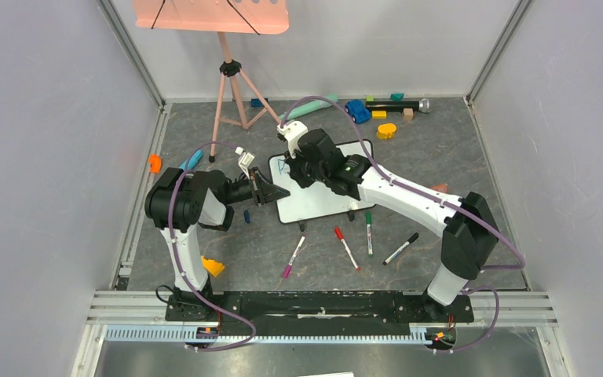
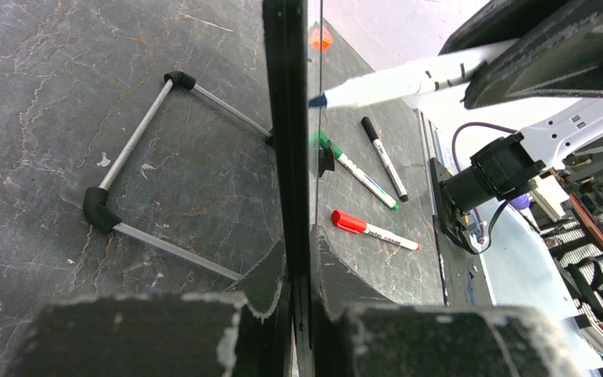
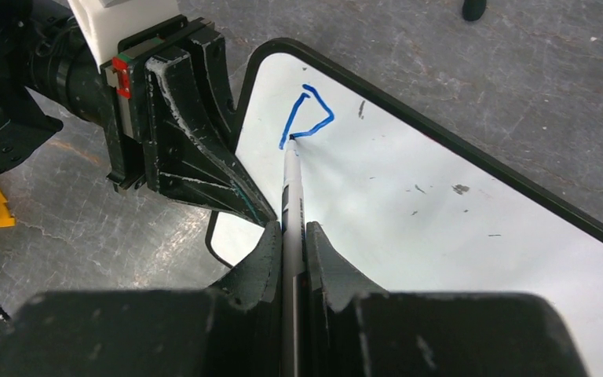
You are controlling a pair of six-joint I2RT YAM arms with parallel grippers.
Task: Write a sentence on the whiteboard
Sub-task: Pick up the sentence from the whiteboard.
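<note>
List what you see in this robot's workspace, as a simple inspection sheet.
Surface: dark grey marbled tabletop.
Job's things: whiteboard; sentence barely begun, one blue looped stroke.
Clutter: purple marker, red marker, green marker, black marker lying loose near the board; blue toy car and toy blocks at the far edge.
Grippers: left gripper shut on the whiteboard's edge; right gripper shut on a blue marker, tip at the stroke.
Cables: purple cables loop along both arms.
Surroundings: grey walls; pink music stand at the back.
</note>
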